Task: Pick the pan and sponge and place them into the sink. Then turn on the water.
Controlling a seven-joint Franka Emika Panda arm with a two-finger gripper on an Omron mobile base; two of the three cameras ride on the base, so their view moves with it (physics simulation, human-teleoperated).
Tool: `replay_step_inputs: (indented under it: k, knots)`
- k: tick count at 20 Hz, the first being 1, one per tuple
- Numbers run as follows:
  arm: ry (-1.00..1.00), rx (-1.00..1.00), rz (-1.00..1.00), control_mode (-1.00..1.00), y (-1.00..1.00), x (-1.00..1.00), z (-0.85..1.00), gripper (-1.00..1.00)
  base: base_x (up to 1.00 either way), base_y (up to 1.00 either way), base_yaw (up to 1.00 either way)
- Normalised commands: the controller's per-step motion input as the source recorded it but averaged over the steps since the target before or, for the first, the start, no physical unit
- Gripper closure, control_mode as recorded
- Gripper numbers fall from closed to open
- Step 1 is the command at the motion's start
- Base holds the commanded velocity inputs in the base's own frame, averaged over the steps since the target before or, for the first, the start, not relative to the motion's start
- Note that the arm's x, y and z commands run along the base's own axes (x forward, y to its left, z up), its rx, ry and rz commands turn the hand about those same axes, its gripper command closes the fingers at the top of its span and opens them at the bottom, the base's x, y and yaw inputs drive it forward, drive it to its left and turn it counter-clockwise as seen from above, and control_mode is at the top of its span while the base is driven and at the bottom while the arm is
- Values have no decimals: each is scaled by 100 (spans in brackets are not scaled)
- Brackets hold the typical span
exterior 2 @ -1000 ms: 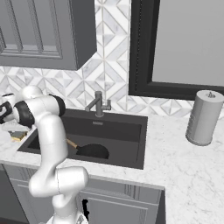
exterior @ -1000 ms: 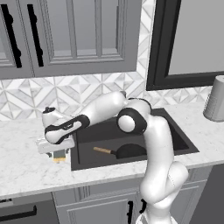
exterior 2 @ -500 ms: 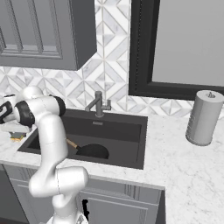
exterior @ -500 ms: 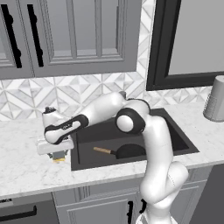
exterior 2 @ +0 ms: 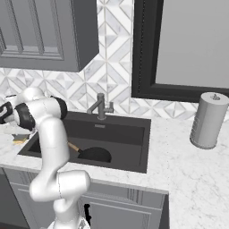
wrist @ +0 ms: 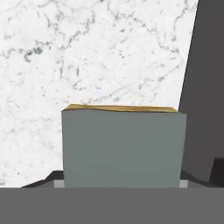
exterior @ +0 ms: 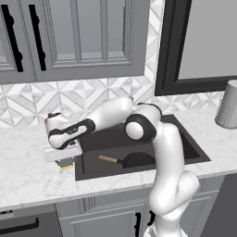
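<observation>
Change: almost none since half a second ago; the arm still reaches left over the counter, the hand a touch higher and further right with the sponge, pan unmoved.
Gripper: gripper points down at the counter's edge just left of the sink, right on the sponge; in the hand view the sponge sits between the dark fingertips. The jaws hold it.
Sponge: sponge is held just off the counter, close beside the sink's left rim; grey-green top, a yellow strip along its far edge in the hand view. From the left base view only a yellow sliver peeks out under the hand.
Sink: sink is a dark basin set in the white marble counter, its left wall showing dark at the right of the hand view.
Pan: pan rests inside the sink near the front wall, its wooden handle pointing towards the left wall.
Faucet: faucet stands at the sink's back rim.
Towel roll: roll stands on the counter, right of the sink, well apart from it.
</observation>
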Motion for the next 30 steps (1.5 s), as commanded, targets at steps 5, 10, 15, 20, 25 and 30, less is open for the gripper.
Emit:
replay_step_inputs:
  k: [5, 10, 15, 20, 25, 30]
  knots:
    - [0, -8, -2, -100, -86, 0, 17, 100, 0, 0, 0]
    - [0, -2, -8, -100, -100, 0, 1, 100, 0, 0, 0]
    - [6, -3, -13, -100, -97, 15, 0, 100, 0, 0, 0]
    - [5, -1, -11, -100, -85, 29, 0, 100, 0, 0, 0]
    - [0, 0, -9, -100, -35, 33, -28, 100, 0, 0, 0]
    - [0, 3, -6, -100, -2, 30, -55, 100, 0, 0, 0]
